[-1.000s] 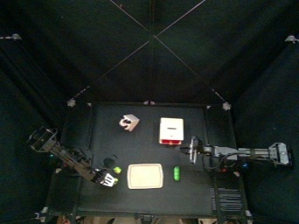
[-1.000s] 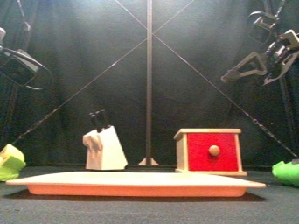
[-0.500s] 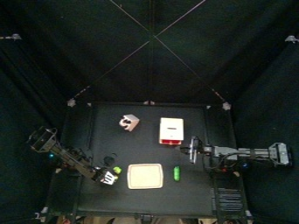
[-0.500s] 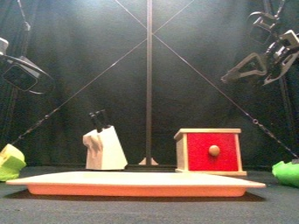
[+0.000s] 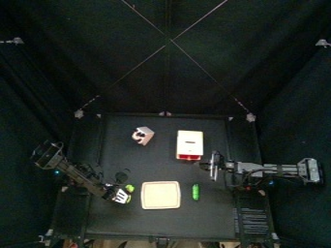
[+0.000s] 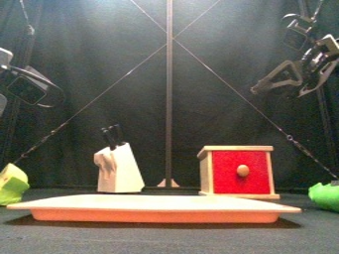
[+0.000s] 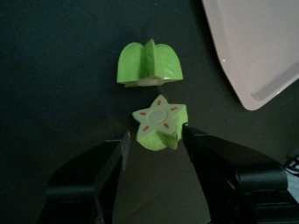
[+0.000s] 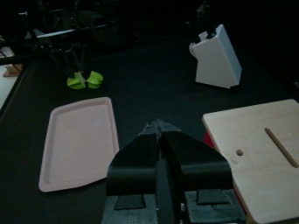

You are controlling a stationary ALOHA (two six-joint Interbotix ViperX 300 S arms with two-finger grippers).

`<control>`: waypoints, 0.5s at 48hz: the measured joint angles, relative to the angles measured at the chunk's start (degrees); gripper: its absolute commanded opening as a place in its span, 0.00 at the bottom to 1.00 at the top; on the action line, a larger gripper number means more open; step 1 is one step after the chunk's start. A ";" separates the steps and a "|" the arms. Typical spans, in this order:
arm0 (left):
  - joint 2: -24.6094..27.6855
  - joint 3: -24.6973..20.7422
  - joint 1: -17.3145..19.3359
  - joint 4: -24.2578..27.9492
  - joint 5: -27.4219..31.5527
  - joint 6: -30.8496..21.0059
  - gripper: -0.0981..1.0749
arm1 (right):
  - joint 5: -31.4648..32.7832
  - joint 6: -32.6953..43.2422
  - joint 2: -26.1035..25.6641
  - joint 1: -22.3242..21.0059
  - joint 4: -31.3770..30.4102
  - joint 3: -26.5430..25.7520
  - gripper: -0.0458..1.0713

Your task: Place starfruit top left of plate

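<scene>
From high above, the left gripper [image 5: 122,195] sits just left of the plate [image 5: 161,196]. The starfruit [image 5: 126,178] is a tiny green dot just past the gripper, near the plate's top left corner. The right gripper [image 5: 206,166] rests near the plate's other side, just beside a red and white box [image 5: 189,143]. A green stick [image 5: 195,191] lies right of the plate.

From the front, the plate [image 6: 153,208] is wide and flat. The starfruit [image 6: 12,184] sits at its left end. A white block [image 6: 119,170] and the red box [image 6: 240,171] stand behind.

From the left wrist, the jaws stand wide apart, one on each side of the starfruit [image 7: 156,124]. They do not squeeze it. Another green piece [image 7: 149,64] lies just beyond. The plate [image 7: 254,44] is off to one side.

From the right wrist, the jaws are pressed together and hold nothing. The plate [image 8: 79,140] lies ahead, and the starfruit [image 8: 82,80] is past its far end.
</scene>
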 measured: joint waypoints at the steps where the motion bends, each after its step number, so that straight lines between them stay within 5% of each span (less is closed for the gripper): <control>1: -0.09 0.09 0.00 0.00 0.09 -0.09 0.82 | 0.00 0.00 0.00 0.00 0.00 0.00 0.05; 24: -2.64 0.09 0.00 0.18 2.72 -0.09 0.82 | 0.00 0.00 0.00 0.00 0.00 0.00 0.05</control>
